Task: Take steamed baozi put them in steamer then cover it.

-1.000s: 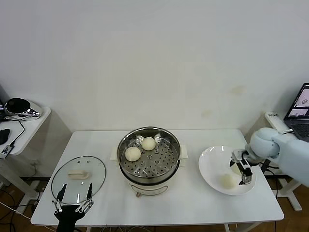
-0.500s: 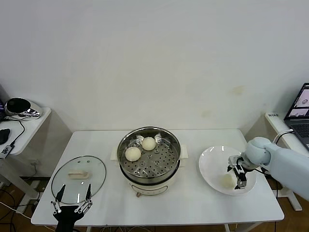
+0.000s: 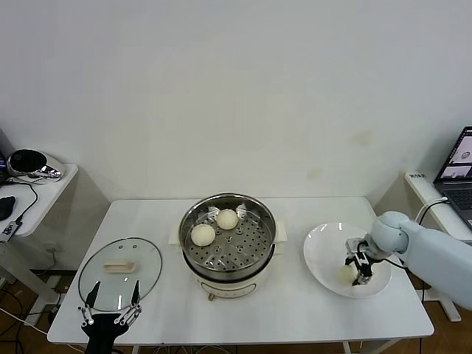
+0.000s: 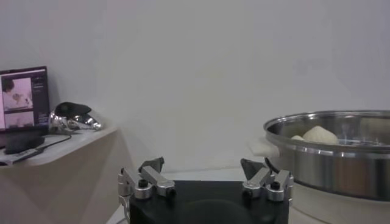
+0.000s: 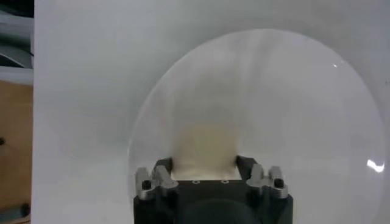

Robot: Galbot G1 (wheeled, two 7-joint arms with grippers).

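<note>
You are on the third bun: two steamed baozi (image 3: 203, 234) sit in the steamer (image 3: 228, 240) at the table's middle. Your right gripper (image 3: 360, 273) is down in the white plate (image 3: 324, 240) near the right edge, jaws closing on a baozi (image 5: 204, 149). Next comes a lift and carry to the steamer. Your left gripper (image 3: 110, 313) waits, jaws apart, beside the cover (image 3: 120, 271) at the front-left corner.

Two pale baozi (image 3: 214, 227) sit in the open steel steamer (image 3: 228, 243); the glass cover (image 3: 120, 272) lies flat beside it.
</note>
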